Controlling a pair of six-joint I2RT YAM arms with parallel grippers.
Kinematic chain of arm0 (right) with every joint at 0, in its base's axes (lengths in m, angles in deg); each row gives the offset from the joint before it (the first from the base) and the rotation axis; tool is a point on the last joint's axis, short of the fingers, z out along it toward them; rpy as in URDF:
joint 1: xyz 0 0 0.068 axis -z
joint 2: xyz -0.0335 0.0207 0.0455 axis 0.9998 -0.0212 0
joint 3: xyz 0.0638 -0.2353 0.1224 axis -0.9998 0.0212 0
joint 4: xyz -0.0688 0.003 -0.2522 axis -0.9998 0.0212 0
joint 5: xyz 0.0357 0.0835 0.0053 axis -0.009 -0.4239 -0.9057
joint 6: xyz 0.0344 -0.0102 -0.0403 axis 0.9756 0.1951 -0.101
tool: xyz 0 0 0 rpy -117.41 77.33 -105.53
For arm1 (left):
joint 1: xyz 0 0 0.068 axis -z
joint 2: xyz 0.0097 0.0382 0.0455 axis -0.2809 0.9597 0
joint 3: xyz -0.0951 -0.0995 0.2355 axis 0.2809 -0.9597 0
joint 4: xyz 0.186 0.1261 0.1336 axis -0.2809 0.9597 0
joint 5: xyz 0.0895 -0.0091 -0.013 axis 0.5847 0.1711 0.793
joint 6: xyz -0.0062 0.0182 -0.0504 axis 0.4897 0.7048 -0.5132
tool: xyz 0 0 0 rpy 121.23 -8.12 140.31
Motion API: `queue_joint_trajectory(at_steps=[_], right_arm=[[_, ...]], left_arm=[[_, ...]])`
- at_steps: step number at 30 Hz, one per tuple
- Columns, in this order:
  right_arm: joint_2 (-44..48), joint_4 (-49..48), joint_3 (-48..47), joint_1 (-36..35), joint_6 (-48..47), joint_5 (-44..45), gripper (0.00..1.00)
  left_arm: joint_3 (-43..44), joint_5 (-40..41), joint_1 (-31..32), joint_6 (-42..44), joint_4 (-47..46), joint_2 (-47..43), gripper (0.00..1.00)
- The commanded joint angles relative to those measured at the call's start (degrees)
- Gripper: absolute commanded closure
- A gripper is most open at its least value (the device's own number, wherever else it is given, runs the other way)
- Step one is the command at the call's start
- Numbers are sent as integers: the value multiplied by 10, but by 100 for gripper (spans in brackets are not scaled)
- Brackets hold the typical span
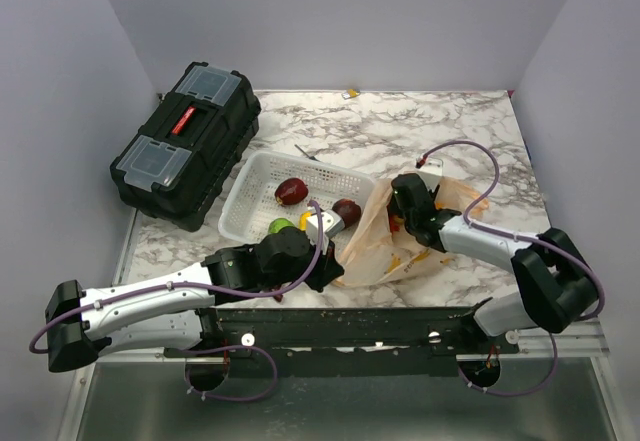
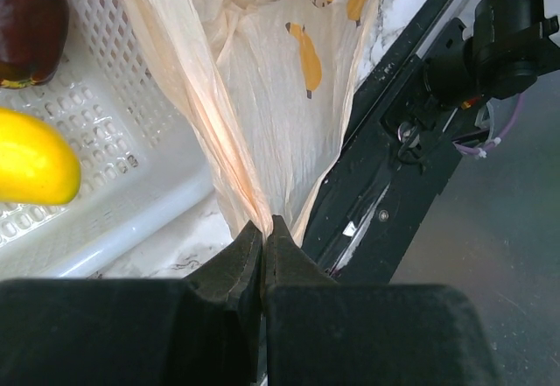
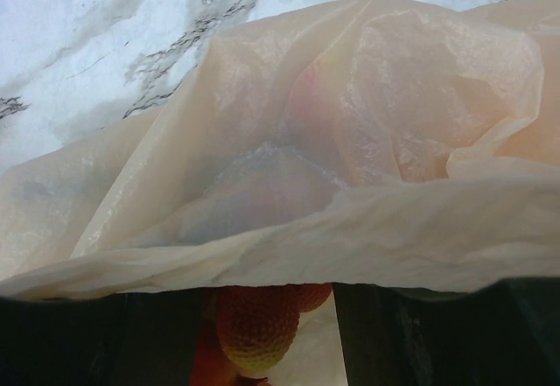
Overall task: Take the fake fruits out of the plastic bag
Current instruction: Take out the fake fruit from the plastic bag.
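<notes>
The peach plastic bag [image 1: 385,246] lies on the marble table, right of the white basket [image 1: 255,176]. My left gripper [image 1: 333,264] is shut on a fold of the bag's edge, seen in the left wrist view [image 2: 265,226] with the bag [image 2: 280,115] stretched up from it. My right gripper [image 1: 405,221] is inside the bag's mouth. In the right wrist view the bag [image 3: 289,167] drapes over its fingertips, and a bumpy red-orange fruit [image 3: 255,325] sits between the jaws. The basket holds a dark red fruit [image 1: 290,191], a purple one [image 1: 347,210], a green one [image 1: 280,227] and a yellow one [image 2: 31,158].
A black toolbox [image 1: 190,141] stands at the back left, beside the basket. The black rail [image 1: 400,326] at the table's near edge lies just under the bag and both arms. Grey walls enclose the table on three sides.
</notes>
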Motion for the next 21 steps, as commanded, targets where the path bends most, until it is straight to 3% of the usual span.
queue_joint_trajectory(at_steps=[1, 6, 10, 21], right_arm=[[-19, -27, -3, 4, 6, 43, 42], [-28, -33, -8, 8, 4, 56, 42], [-33, -39, -9, 8, 2, 67, 51], [38, -1, 9, 8, -25, 13, 85]], left_arm=[[20, -20, 0, -4, -4, 2, 100], [23, -21, 0, -3, -1, 4, 100], [27, -22, 0, -2, -2, 7, 100], [40, -13, 0, -1, 5, 20, 100]])
